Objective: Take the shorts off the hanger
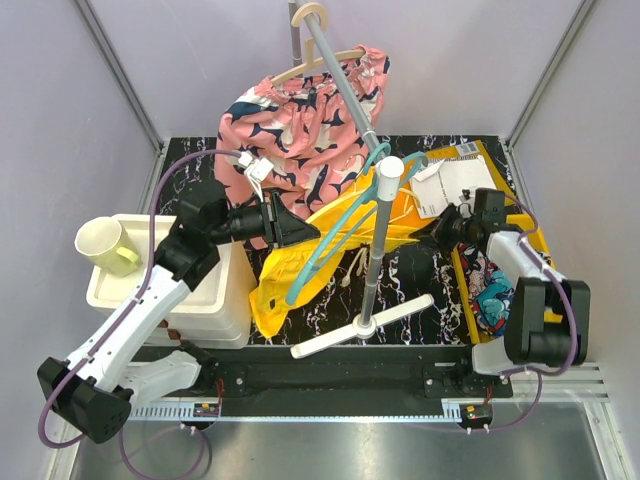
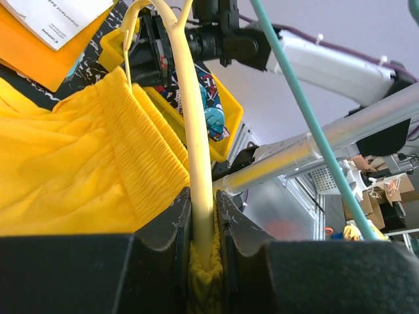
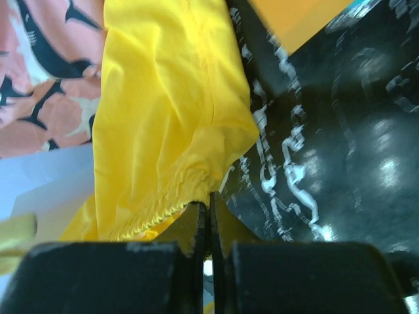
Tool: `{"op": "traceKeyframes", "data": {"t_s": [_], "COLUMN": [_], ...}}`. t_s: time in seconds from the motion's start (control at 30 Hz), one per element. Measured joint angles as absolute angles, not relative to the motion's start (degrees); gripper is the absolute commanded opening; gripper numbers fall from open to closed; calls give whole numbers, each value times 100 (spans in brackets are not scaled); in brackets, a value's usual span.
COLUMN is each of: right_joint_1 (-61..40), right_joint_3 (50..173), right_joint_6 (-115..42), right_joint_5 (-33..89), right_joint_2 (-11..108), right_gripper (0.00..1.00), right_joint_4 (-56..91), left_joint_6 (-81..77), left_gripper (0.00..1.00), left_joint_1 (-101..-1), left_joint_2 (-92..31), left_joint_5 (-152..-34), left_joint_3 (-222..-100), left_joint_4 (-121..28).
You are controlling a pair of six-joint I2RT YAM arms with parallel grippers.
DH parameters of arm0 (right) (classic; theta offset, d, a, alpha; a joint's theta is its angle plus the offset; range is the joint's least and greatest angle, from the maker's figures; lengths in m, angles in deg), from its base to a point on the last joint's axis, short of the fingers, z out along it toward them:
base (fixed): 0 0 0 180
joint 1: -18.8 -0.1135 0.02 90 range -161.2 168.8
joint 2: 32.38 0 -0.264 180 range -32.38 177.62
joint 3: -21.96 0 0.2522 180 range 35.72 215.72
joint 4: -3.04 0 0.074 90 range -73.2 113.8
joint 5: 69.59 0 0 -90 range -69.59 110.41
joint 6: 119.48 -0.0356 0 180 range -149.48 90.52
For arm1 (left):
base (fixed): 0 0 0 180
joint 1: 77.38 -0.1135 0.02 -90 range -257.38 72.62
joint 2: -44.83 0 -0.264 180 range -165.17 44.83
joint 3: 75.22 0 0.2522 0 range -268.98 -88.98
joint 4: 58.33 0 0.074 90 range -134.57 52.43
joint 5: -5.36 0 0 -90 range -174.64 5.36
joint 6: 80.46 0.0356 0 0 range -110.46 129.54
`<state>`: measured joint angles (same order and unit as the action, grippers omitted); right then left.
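Freeing the yellow shorts point(image 1: 272, 292) from the pale hanger point(image 2: 196, 131) is judged to be the step in hand. The left tool point(image 2: 204, 222) is clamped shut on one arm of the hanger, and a fold of yellow waistband is caught in the same pinch. The right tool point(image 3: 208, 208) is closed on a gathered edge of the shorts.

For the step to be done well, the hanger should be held steady by the left tool while the fabric is drawn away by the right. The pull is best made along the line of the hanger arm rather than across it, so that the elastic waist slides off the end instead of bunching. The fold trapped under the left fingers will probably have to be let go first, or the cloth will only be stretched. The stand's pole point(image 1: 377, 250) crosses close above the shorts and should be cleared, lest the fabric be snagged.

The shorts are seen to be plain bright yellow, thin and soft, with a finely gathered elastic waist and loose creases. They are stretched between the two tools over the middle of the desk point(image 1: 440, 320), with one end sagging toward it beneath the pole. A second pair, the printed shorts point(image 1: 490, 290), is seen lying in the bin point(image 2: 230, 127) at the right, off any hanger.
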<state>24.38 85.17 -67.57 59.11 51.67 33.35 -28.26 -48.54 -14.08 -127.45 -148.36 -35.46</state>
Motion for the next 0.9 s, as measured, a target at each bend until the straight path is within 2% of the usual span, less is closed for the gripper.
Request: {"op": "traceKeyframes", "data": {"t_s": [0.07,0.1,0.2,0.27,0.47,0.9], "right_joint_1": [2209,2111,1914,1925,1951,1951], "right_joint_3": [8307,8231,7988,7868,7872,8019], "right_joint_6": [-6883,-6953,-7045,-7146,-7885,-10713], "right_joint_5": [5813,5756,5492,5273,5096,5260], "right_joint_2": [4804,4666,4225,3905,3025,2937], "right_gripper": [37,51,75,80,83,80], "right_joint_4": [3287,3292,3316,3355,3377,2627], "left_joint_6": [-2881,-2911,-3003,-3045,-3005,-2478], "left_gripper": [0,0,0,0,0,0], "left_joint_1": [-4858,-4860,-4871,-4869,-4699,-4539], "left_joint_2": [-1441,-1461,-1605,-1725,-1933,-1981], "left_joint_5": [-12788,-12810,-12889,-12943,-12967,-12784], "left_joint_3": [-14838,-14840,-14869,-14901,-14912,-14954], "left_joint_4": [-3623,-3691,-3901,-4008,-4119,-3638]}}
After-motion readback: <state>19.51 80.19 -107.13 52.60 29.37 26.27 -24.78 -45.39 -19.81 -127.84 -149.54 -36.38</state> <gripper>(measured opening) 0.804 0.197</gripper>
